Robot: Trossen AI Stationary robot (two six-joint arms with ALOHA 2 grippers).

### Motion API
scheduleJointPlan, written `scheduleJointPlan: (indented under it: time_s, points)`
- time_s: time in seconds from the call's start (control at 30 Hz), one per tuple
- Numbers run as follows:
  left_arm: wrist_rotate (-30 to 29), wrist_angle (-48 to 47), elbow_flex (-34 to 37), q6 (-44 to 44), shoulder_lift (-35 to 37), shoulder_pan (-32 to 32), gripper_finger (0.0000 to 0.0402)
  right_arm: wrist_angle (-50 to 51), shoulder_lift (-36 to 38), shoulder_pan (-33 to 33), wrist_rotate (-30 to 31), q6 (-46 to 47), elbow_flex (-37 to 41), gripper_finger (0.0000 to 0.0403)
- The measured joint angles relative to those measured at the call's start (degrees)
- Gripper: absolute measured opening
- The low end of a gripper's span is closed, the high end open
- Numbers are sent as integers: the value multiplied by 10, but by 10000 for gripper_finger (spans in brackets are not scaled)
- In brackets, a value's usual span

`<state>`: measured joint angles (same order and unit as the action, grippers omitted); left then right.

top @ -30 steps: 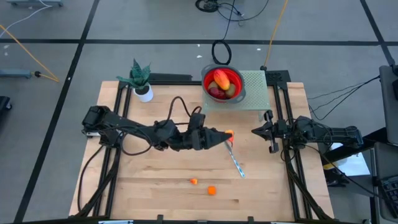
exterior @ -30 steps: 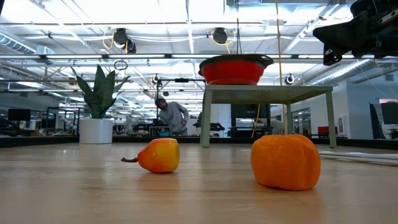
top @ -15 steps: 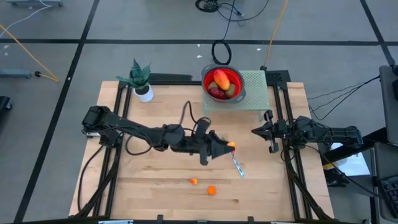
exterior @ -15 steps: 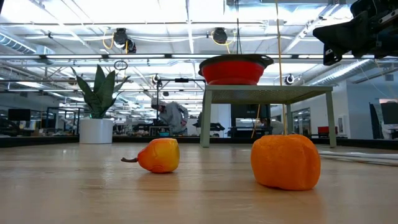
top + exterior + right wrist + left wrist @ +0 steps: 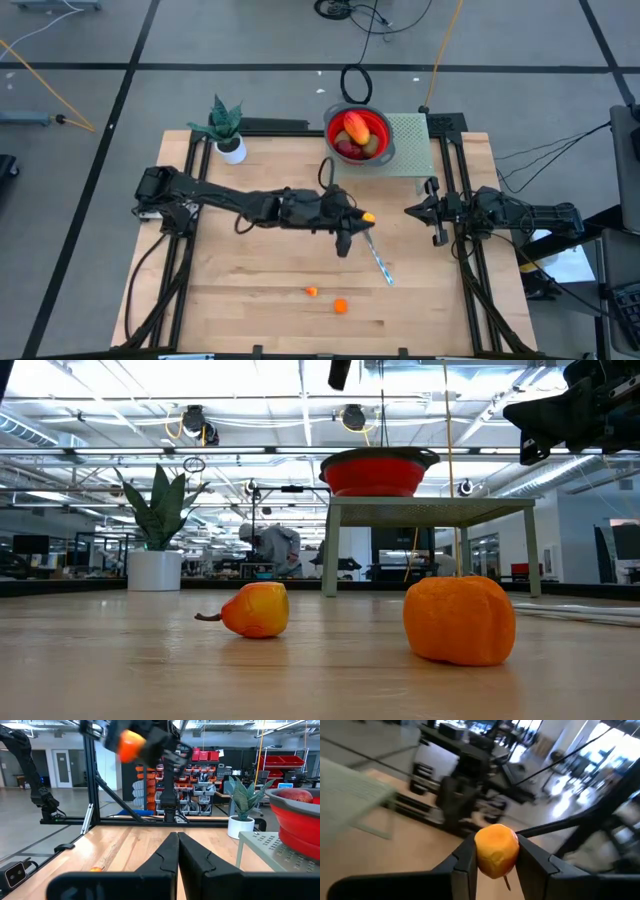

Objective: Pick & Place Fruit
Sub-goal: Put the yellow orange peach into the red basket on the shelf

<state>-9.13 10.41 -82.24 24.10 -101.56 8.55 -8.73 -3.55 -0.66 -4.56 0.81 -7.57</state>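
three orange fruits point(image 5: 340, 306), one knife point(image 5: 379, 259)

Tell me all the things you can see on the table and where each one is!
Orange fruit: one, orange, held in the air above the table's middle.
Small fruits: two, orange, loose near the table's front edge.
Bowl: one, red with grey rim, on the rack at the back, holding several red, orange and olive fruits.
Rack: one, pale green, back right.
Knife: one, silver-blue, right of centre.
Plant: one, green, white pot, back left.
Left gripper: jaws clamped on the orange fruit.
Right gripper: jaws closed, empty, waiting at the right side.
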Motion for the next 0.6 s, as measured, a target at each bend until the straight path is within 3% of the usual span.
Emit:
scheduleJointPlan:
  time_s: [0.2, 0.43, 0.6]
  points:
    - [-1, -18, 0, -134, 0, -42, 97, 0, 0, 0, 0, 0, 0, 0]
    - [-48, -18, -16, -246, 0, -92, 97, 0, 0, 0, 0, 0, 0, 0]
    - [-50, -16, -38, -307, 0, -127, 97, 0, 0, 0, 0, 0, 0, 0]
